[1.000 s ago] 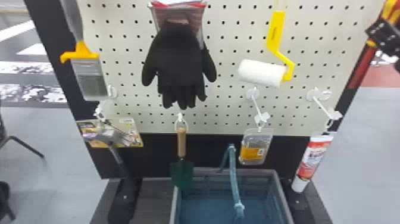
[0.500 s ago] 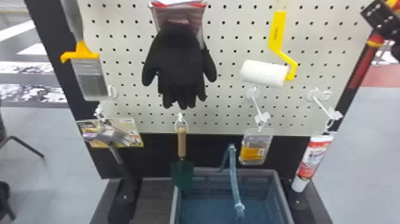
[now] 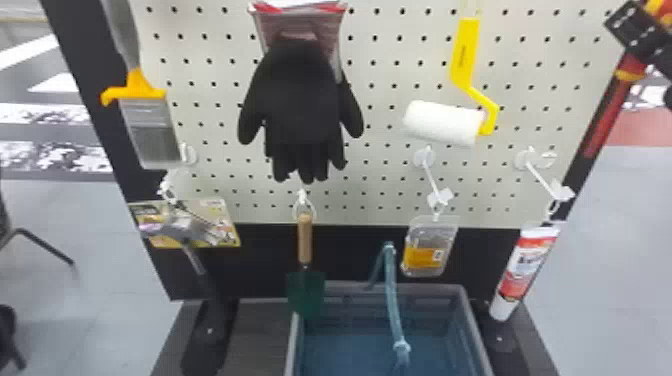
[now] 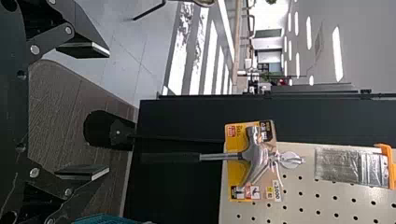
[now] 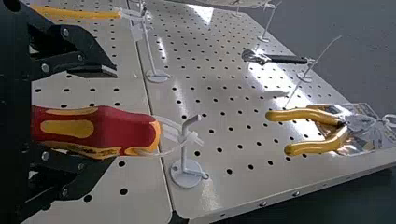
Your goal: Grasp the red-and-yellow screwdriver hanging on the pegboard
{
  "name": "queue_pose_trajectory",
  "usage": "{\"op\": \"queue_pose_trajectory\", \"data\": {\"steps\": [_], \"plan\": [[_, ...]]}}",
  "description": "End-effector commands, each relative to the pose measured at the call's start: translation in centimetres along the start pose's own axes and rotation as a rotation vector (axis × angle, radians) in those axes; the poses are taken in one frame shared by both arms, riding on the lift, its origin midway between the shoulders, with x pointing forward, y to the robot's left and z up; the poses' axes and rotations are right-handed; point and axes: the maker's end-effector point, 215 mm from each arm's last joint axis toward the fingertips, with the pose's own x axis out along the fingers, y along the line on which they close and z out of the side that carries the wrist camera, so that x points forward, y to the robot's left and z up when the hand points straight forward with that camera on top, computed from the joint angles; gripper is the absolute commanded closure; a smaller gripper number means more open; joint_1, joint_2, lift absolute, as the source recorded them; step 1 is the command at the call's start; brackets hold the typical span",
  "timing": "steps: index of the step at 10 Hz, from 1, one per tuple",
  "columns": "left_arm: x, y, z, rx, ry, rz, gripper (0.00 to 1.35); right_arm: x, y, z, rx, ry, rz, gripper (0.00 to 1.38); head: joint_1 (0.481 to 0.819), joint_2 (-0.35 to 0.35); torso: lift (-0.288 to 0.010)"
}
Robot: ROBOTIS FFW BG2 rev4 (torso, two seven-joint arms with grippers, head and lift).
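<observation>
At the head view's upper right edge, my right gripper (image 3: 640, 35) crosses in front of the red-and-yellow screwdriver (image 3: 607, 110), whose lower part slants down along the pegboard's side. The right wrist view has my right gripper (image 5: 114, 116) open around the screwdriver's handle (image 5: 119, 128), one finger on either side. A gap shows between the handle and one finger; contact with the other cannot be told. A clear loop ties the handle's end to a white hook (image 5: 184, 149). My left gripper (image 4: 109, 111) stands open, holding nothing, near the hammer's side of the stand.
Gloves (image 3: 302, 110), a paint roller (image 3: 442, 122) and a brush (image 3: 150, 125) hang on the pegboard (image 3: 390, 65). Lower down are a hammer (image 3: 192, 230), trowel (image 3: 305, 240) and tube (image 3: 525, 270), above a grey-blue crate (image 3: 470, 320). Yellow-handled pliers (image 5: 308, 114) hang beyond the screwdriver.
In the head view my right gripper has shifted up and left across the screwdriver, whose lower red part shows more clearly below it. The paint roller has swung slightly to the right.
</observation>
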Motion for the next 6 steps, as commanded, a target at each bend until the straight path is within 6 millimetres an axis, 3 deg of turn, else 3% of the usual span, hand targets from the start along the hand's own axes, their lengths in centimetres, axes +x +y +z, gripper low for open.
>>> {"op": "queue_pose_trajectory", "data": {"steps": [1, 5, 6], "plan": [[0.0, -0.1, -0.2, -0.003, 0.005, -0.002, 0.4, -0.5, 0.0, 0.5, -0.011, -0.007, -0.025, 0.7, 0.549, 0.0, -0.1], [0.0, -0.1, -0.2, -0.005, 0.007, -0.006, 0.4, -2.0, 0.1, 2.9, -0.101, -0.026, -0.112, 0.78, 0.549, 0.0, -0.1], [0.0, -0.1, -0.2, -0.006, 0.007, -0.006, 0.4, -2.3, -0.2, 2.6, -0.107, -0.004, -0.133, 1.15, 0.549, 0.0, -0.1]]}}
